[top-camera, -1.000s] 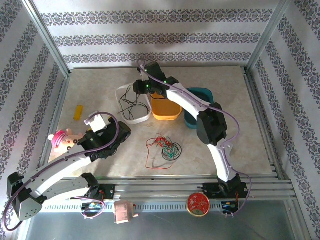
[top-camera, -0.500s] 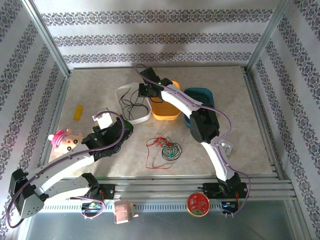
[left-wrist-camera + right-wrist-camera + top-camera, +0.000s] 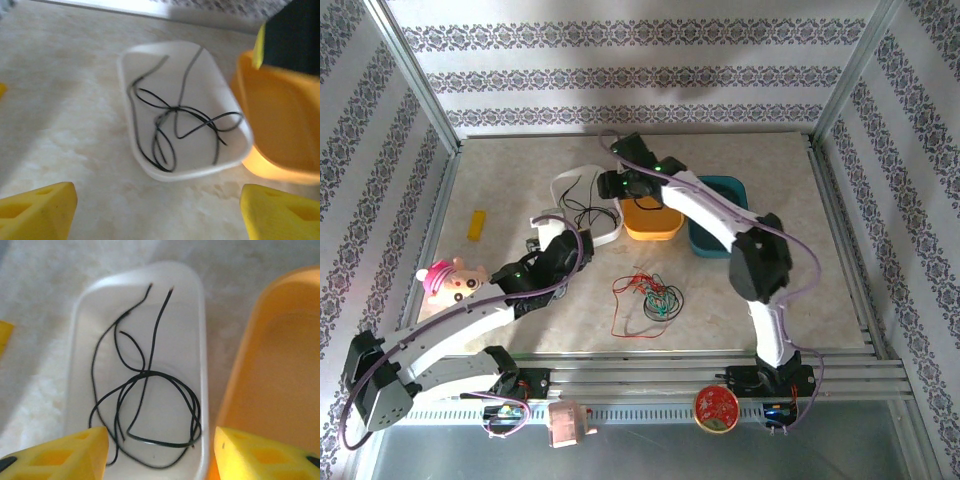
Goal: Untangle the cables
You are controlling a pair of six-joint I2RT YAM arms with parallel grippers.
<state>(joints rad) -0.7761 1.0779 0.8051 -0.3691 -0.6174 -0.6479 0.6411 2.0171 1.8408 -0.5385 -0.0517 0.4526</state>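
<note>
- top external view, counted: two grippers, three trays and two lots of wire on one table point(image 3: 500, 180).
- left gripper point(image 3: 542, 228) hangs by the near end of the white tray point(image 3: 608, 232), its fingers spread wide with nothing between them.
- right gripper point(image 3: 610, 186) sits over the white tray, jaws parted, released.
- white tray holds loose black cables point(image 3: 145, 373) looped over each other; how many cannot be told.
- orange tray point(image 3: 655, 226) is just beside it, and the teal tray point(image 3: 728, 186) is beside that.
- a red, green and black tangle point(image 3: 652, 296) lies on the table, apart from the trays.
</note>
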